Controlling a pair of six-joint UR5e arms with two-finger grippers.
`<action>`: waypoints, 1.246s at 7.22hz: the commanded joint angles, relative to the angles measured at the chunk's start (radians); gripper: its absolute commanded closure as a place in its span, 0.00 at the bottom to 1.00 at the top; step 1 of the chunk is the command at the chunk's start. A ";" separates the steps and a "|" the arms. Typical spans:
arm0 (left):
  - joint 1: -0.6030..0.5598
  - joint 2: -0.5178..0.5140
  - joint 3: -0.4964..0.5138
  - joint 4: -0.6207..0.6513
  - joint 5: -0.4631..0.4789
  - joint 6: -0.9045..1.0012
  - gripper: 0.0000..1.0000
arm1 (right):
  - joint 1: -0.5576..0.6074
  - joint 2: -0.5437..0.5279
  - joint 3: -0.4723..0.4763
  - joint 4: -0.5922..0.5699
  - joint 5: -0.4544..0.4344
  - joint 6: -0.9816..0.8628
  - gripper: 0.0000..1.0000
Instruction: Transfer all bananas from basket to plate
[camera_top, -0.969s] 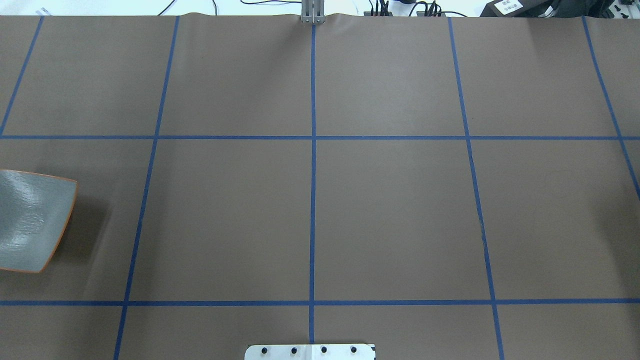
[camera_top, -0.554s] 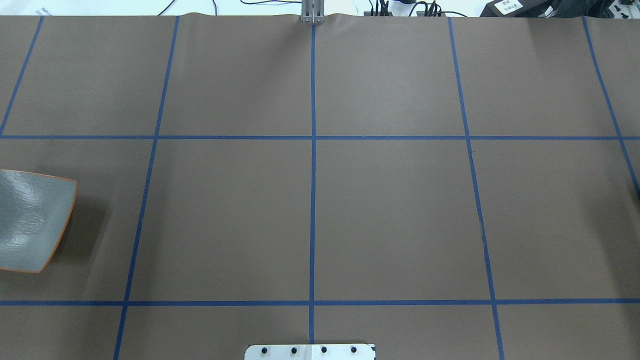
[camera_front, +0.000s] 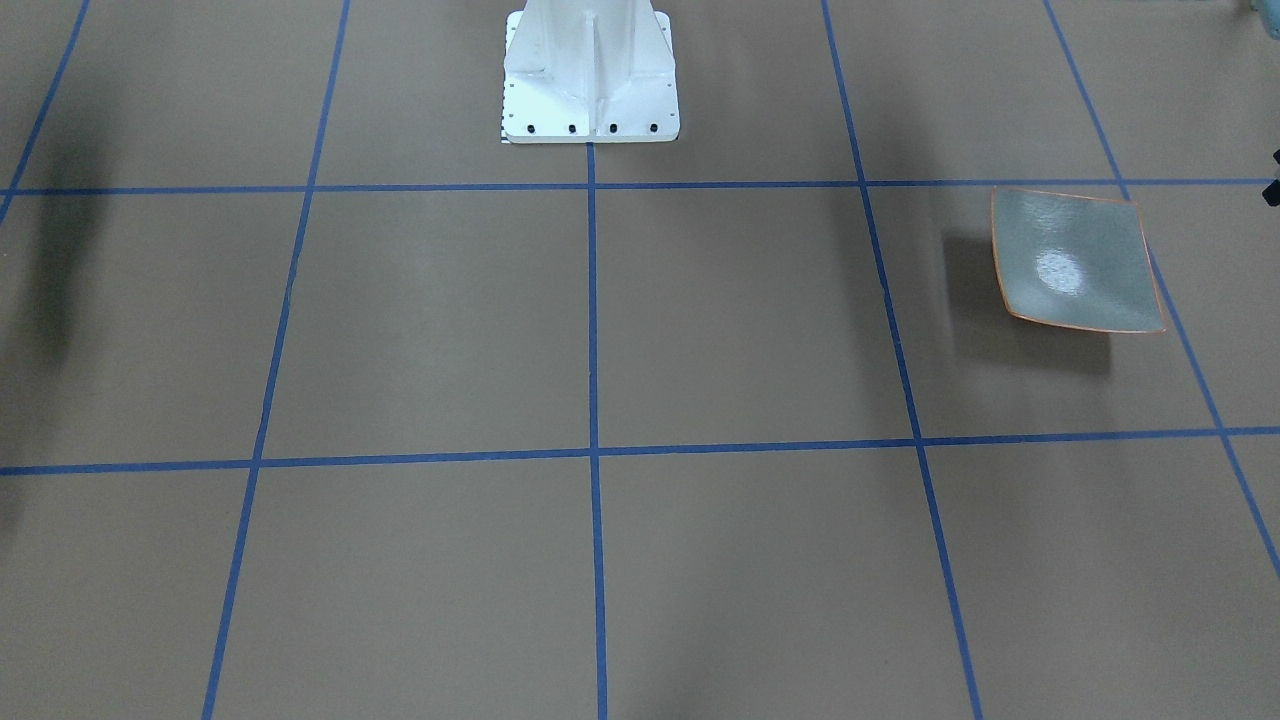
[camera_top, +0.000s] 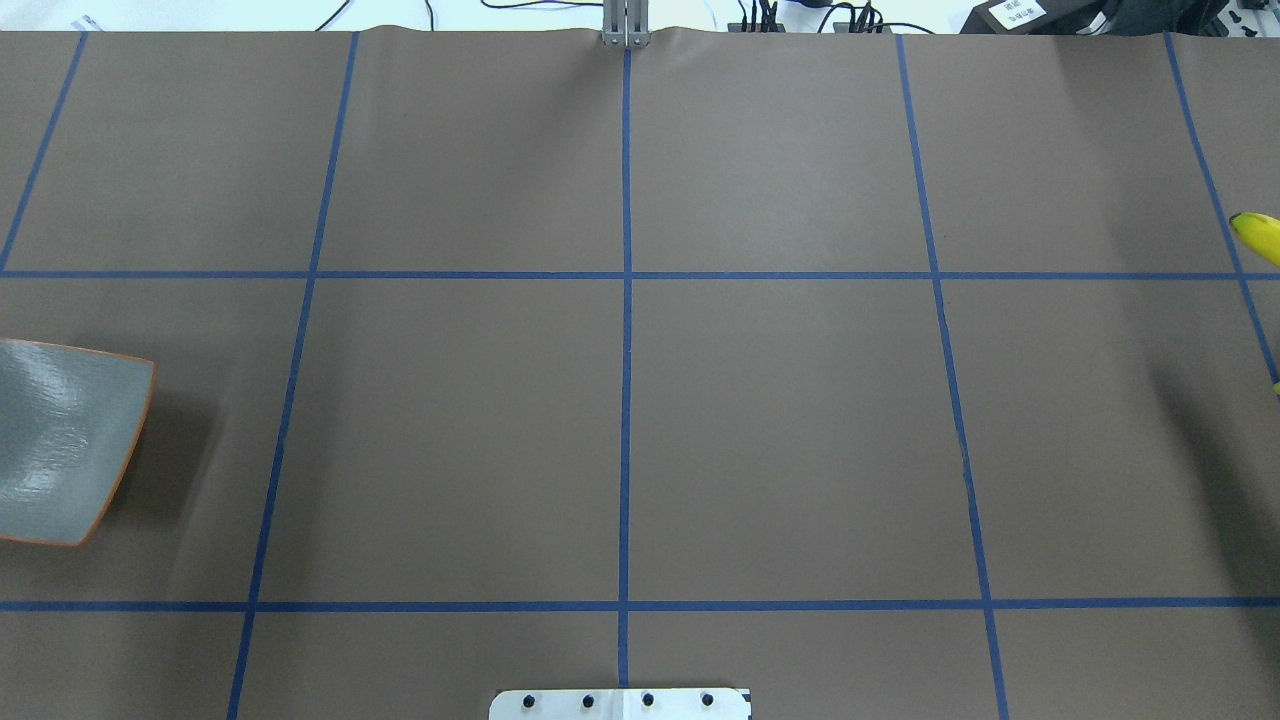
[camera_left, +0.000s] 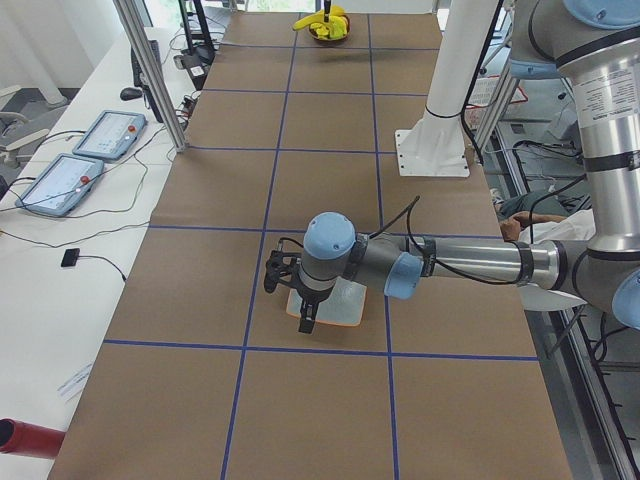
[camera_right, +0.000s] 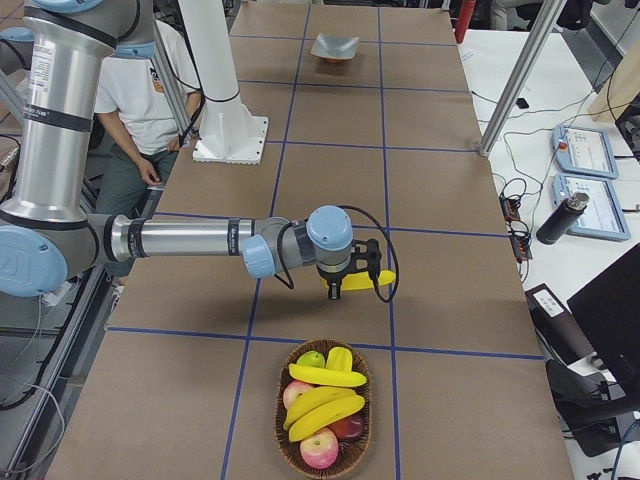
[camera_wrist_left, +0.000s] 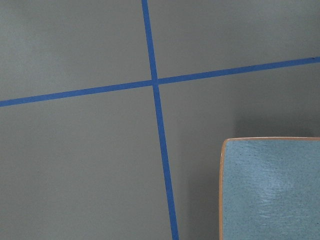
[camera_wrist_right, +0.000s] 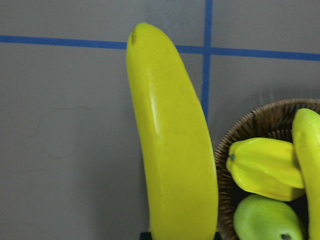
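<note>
The held banana (camera_wrist_right: 170, 145) is bright yellow and hangs above the table beside the wicker basket (camera_wrist_right: 250, 130). Its tip shows at the right edge of the overhead view (camera_top: 1258, 233). My right gripper (camera_right: 353, 284) is shut on this banana (camera_right: 378, 280), just beyond the basket (camera_right: 290, 440). Three more bananas (camera_right: 325, 377) lie in the basket. The square grey-green plate (camera_top: 60, 440) with an orange rim stands empty at the table's left end (camera_front: 1075, 260). My left gripper (camera_left: 305, 316) hangs over the plate (camera_left: 345, 308); it is wide open.
The basket also holds red apples (camera_right: 320, 450) and green fruit (camera_wrist_right: 262, 220). The white robot base (camera_front: 590, 70) stands at the table's near edge. A seated person (camera_right: 140, 100) is beside the base. Tablets (camera_right: 590, 150) and a bottle (camera_right: 560, 215) lie on the side bench.
A banana tip has come into the overhead view at the right edge, and the shadow there has grown. The plate has not moved.
</note>
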 joint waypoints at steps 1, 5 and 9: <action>0.014 -0.086 0.000 0.003 -0.123 -0.182 0.00 | -0.080 0.148 -0.001 0.002 0.041 0.164 1.00; 0.207 -0.381 -0.050 0.006 -0.196 -0.778 0.00 | -0.224 0.332 -0.006 0.002 0.009 0.450 1.00; 0.463 -0.693 0.008 0.008 -0.088 -1.167 0.00 | -0.402 0.452 0.053 0.002 -0.079 0.774 1.00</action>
